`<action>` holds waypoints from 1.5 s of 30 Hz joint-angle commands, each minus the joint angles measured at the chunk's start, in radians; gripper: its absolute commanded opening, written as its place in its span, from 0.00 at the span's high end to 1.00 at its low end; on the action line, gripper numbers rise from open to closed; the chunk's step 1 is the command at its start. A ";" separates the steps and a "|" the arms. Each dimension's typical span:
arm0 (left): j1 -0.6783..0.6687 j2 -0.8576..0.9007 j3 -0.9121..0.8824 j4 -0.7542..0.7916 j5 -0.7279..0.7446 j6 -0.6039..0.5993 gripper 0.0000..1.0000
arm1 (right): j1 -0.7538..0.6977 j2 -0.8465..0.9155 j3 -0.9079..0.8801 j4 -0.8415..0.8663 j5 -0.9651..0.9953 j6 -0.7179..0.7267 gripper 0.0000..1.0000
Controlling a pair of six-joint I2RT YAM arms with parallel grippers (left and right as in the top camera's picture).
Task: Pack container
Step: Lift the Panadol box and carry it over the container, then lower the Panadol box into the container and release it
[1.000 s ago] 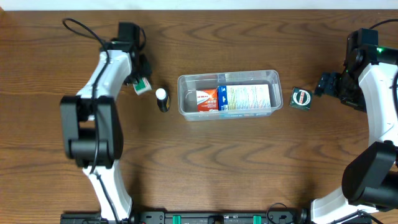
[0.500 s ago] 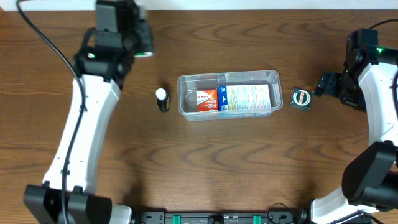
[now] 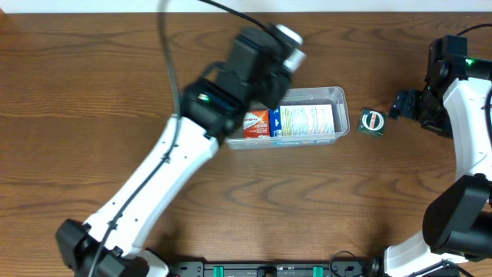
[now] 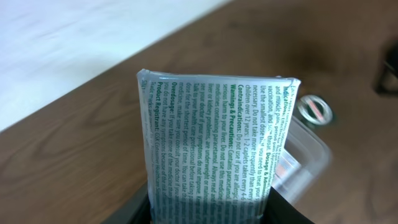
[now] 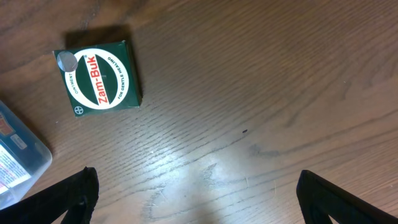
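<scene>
Green-printed carton (image 4: 217, 143): held upright in the left claw (image 4: 210, 208), small print facing the wrist lens, lower end sunk between the jaws.
Left claw: part-closed and gripping that carton by its two sides, touching nothing else.
Container (image 3: 339, 115): clear tub on the wood table (image 5: 249, 93), directly below and slightly ahead of the left claw. An orange-and-white box (image 3: 257, 123) and a blue-and-white box (image 3: 307, 119) lie flat inside (the end under the arm is hidden).
Risk, tight fit: little free floor seems left beneath the claw. A carton lowered off-line would likely catch the rim or land on the packed boxes and end up tilted.
Risk, light tub: the thin plastic probably slides easily, so a snag on its wall could shove it along the table.
Risk, early release: let go from this height, the carton might bounce out.
Right claw (image 5: 199, 199): jaws spread wide and gripping nothing.
Zam-Buk box (image 5: 99, 78): flat on the table ahead of the right claw, toward the container, clear of both fingers.
</scene>
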 commanded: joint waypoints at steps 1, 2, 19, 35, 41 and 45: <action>-0.045 0.065 0.011 0.004 -0.001 0.120 0.60 | -0.006 -0.023 0.000 0.000 0.003 -0.008 0.01; -0.055 0.085 0.011 0.003 -0.001 0.130 0.60 | -0.006 -0.023 0.000 0.000 0.003 -0.008 0.01; -0.084 0.345 0.010 -0.013 0.000 0.558 0.64 | -0.006 -0.023 0.000 0.000 0.003 -0.008 0.01; -0.084 0.395 0.010 0.108 0.082 0.601 0.63 | -0.006 -0.023 0.000 -0.001 0.003 -0.008 0.01; -0.084 0.403 0.010 0.119 0.083 0.601 0.63 | -0.006 -0.023 0.000 0.000 0.003 -0.008 0.01; -0.084 0.427 0.010 0.132 0.085 0.601 0.63 | -0.006 -0.023 0.000 0.000 0.003 -0.008 0.01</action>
